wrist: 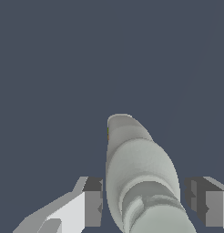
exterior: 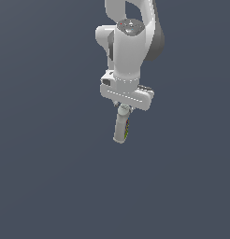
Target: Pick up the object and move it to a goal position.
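The object, a slim pale grey-beige bottle (exterior: 120, 126), shows just below my gripper (exterior: 124, 108) in the exterior view, with a colourful label strip along one side. In the wrist view the bottle (wrist: 139, 173) runs away from the camera between my two fingers (wrist: 93, 202), its stepped cap end nearest the camera. My gripper (wrist: 148, 202) straddles the bottle near that end. A narrow gap of dark ground shows between the bottle and each finger, so the jaws stand open around it without visibly touching. I cannot tell whether the bottle rests on the ground or is off it.
A plain dark grey-blue ground (exterior: 46, 177) fills both views. The arm's white links (exterior: 128, 51) rise above the gripper. No goal marker is visible.
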Controlling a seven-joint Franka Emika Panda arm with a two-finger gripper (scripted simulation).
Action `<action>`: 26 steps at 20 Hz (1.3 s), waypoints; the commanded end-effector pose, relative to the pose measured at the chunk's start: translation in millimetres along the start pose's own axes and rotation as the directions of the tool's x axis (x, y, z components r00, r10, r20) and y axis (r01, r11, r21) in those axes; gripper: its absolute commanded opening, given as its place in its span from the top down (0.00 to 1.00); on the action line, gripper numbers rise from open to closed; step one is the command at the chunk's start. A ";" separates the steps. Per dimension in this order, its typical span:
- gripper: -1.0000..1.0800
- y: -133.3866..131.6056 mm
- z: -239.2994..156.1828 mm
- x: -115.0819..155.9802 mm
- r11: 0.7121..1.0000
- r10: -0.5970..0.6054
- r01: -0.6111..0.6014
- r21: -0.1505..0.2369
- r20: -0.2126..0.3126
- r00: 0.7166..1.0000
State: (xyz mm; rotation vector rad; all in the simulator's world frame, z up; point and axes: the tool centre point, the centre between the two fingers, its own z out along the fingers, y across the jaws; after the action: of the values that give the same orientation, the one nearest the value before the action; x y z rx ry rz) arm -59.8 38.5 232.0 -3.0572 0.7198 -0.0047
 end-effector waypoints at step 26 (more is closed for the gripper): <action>1.00 -85.1 -155.5 -67.6 1.000 -0.001 0.001 -0.002 0.001 1.000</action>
State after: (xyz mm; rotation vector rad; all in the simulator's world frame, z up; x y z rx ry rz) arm -81.6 134.3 366.7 -3.0640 0.7199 0.0131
